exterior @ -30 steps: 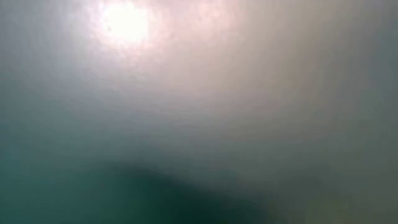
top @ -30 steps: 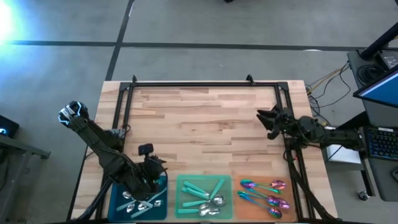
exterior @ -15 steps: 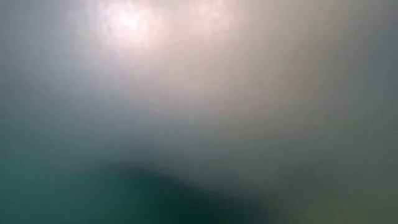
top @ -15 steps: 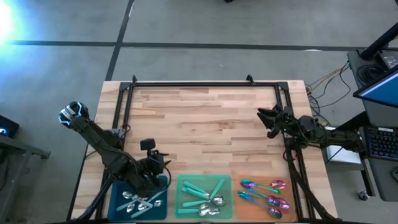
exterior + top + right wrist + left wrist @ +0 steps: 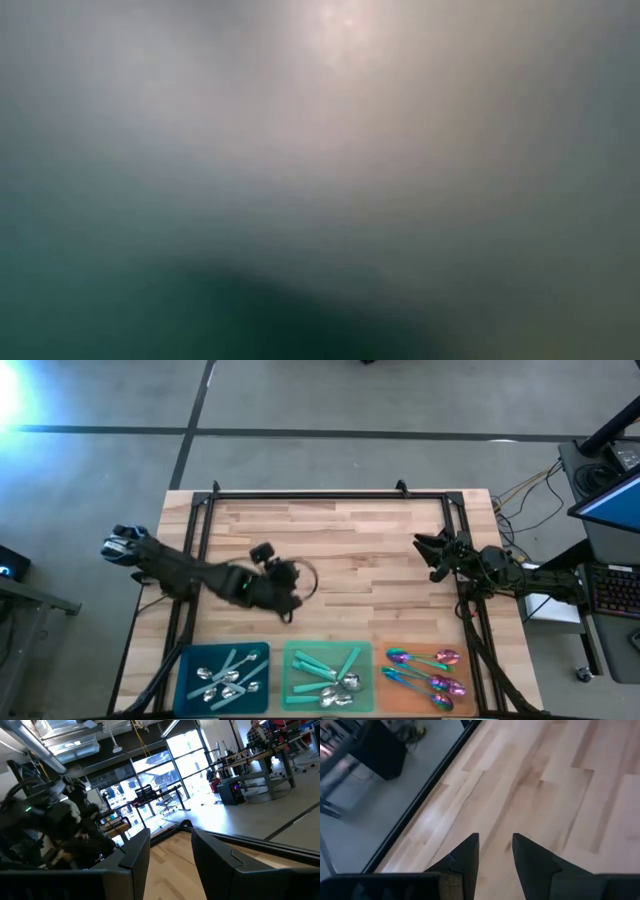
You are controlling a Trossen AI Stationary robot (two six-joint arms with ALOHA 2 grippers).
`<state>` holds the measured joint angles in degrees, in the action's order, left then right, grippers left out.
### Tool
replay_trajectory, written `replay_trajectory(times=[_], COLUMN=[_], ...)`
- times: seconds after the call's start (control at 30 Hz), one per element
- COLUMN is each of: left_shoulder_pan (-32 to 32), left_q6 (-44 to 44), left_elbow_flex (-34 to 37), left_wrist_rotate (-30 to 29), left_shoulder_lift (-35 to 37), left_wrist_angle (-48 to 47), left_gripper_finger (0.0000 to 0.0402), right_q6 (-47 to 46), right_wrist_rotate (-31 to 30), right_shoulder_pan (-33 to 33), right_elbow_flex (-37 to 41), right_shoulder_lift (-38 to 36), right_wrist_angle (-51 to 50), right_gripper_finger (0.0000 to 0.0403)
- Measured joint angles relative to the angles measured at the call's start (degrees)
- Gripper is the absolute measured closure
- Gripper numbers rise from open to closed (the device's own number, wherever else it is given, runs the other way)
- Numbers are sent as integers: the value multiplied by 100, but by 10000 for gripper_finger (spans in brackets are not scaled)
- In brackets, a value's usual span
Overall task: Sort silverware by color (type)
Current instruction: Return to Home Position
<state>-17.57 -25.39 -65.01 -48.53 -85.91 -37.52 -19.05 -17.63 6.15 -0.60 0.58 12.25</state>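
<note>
The silverware lies sorted on three flat trays along the table's near edge. Pale-blue-handled spoons [image 5: 225, 672] are on the blue tray [image 5: 190, 660]. Teal-handled spoons [image 5: 328, 670] are on the green tray [image 5: 296, 700], and iridescent purple spoons [image 5: 428, 672] on the orange tray [image 5: 384, 700]. My left gripper [image 5: 293, 595] [image 5: 495, 842] hangs over the bare wood left of the table's middle, beyond the trays, open with nothing between its fingers. My right gripper [image 5: 425, 550] [image 5: 170, 840] waits at the table's right side, open and empty.
A black frame [image 5: 310, 493] runs along the table's far edge and down both sides. The wooden top [image 5: 350, 550] beyond the trays is bare. The low view shows only a blur. Cables and a desk with a screen [image 5: 610, 500] stand off the right edge.
My left gripper has swung from above the blue tray toward the far edge and the right, out over the bare wood near the table's middle, turning as it went. The spoons on the blue tray lie uncovered now.
</note>
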Motion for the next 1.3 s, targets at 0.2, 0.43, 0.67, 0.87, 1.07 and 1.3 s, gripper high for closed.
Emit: replay_trajectory(times=[0.2, 0.43, 0.67, 0.87, 1.07, 1.3], left_shoulder_pan=[791, 1168, 1683, 1815, 1817, 1817], left_q6=[773, 1711, 2191, 2190, 2128, 1829], left_elbow_flex=[0, 437, 2199, 4018, 5288, 5873], left_wrist_rotate=[481, 548, 1061, 1169, 1172, 1166], left_shoulder_lift=[-23, 337, 1546, 2498, 3407, 4311], left_wrist_angle=[517, 1126, 3393, 5606, 6506, 6551], left_gripper_finger=[299, 299, 299, 299, 299, 299], right_q6=[0, 0, 0, 0, 0, 0], right_wrist_rotate=[0, 0, -1, 0, -4, -4], right_shoulder_pan=[0, 0, 0, 0, 0, 0], right_elbow_flex=[0, 0, 0, 0, 0, 0], right_shoulder_lift=[0, 0, 0, 0, 30, 28], right_wrist_angle=[0, 0, 2, 0, 2, 2], right_gripper_finger=[268, 268, 268, 268, 268, 268])
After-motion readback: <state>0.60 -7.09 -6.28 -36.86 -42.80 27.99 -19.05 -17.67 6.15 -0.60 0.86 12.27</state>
